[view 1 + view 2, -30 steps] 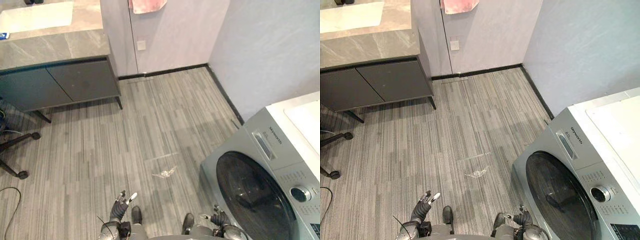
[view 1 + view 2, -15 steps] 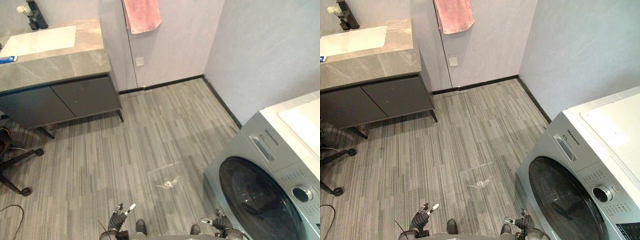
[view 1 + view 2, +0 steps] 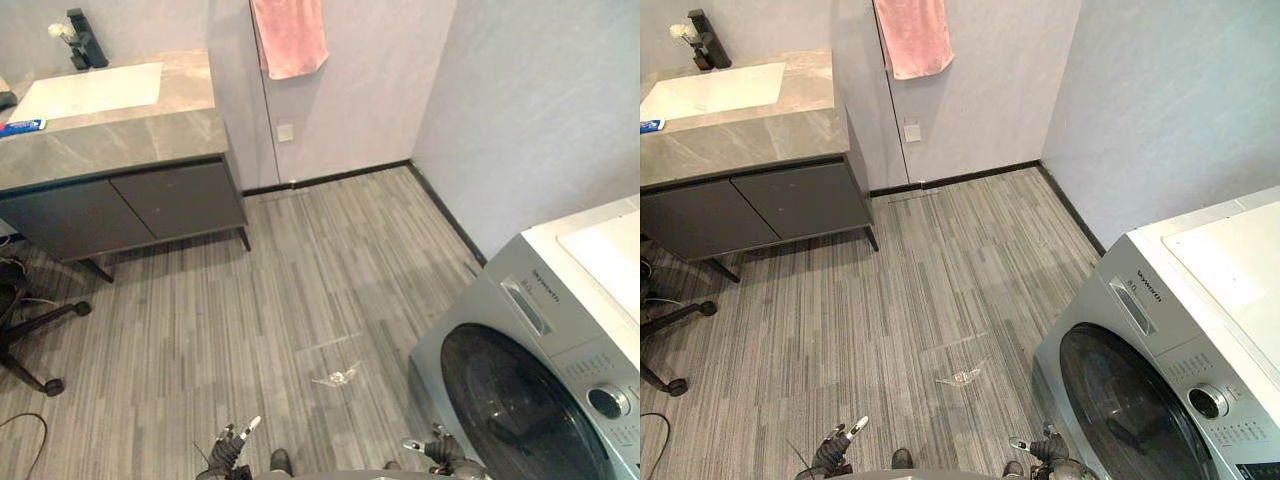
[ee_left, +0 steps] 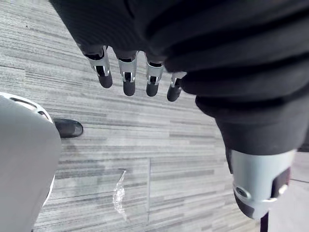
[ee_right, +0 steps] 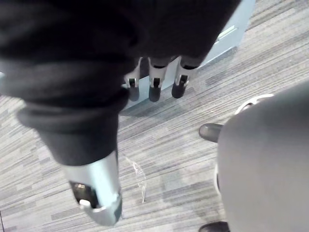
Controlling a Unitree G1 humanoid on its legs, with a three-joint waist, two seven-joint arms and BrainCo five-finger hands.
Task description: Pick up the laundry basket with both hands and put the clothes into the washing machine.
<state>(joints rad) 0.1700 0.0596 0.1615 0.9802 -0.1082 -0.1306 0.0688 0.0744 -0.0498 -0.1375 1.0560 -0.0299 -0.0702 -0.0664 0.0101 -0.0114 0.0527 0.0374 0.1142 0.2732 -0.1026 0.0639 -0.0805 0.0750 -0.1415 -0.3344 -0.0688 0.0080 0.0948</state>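
Note:
The silver-grey washing machine (image 3: 545, 330) stands at the right, its round dark glass door (image 3: 500, 410) shut. My left hand (image 3: 232, 446) hangs low at the bottom edge of the eye views, fingers (image 4: 126, 79) relaxed and straight over the bare floor, holding nothing. My right hand (image 3: 438, 450) hangs at the bottom edge too, just left of the machine's front. Its fingers (image 5: 154, 87) are loosely straight and empty.
A dark vanity cabinet (image 3: 130, 200) with a grey top and white sink (image 3: 90, 90) stands at the far left. A pink towel (image 3: 290, 35) hangs on the back wall. A chair base (image 3: 35, 335) sits at the left edge. A clear plastic scrap (image 3: 337, 377) lies on the striped floor.
The whole picture has shifted: the camera has tilted up, showing more of the back wall and sink. Both hands sit lower in the view. Nothing on the floor has moved.

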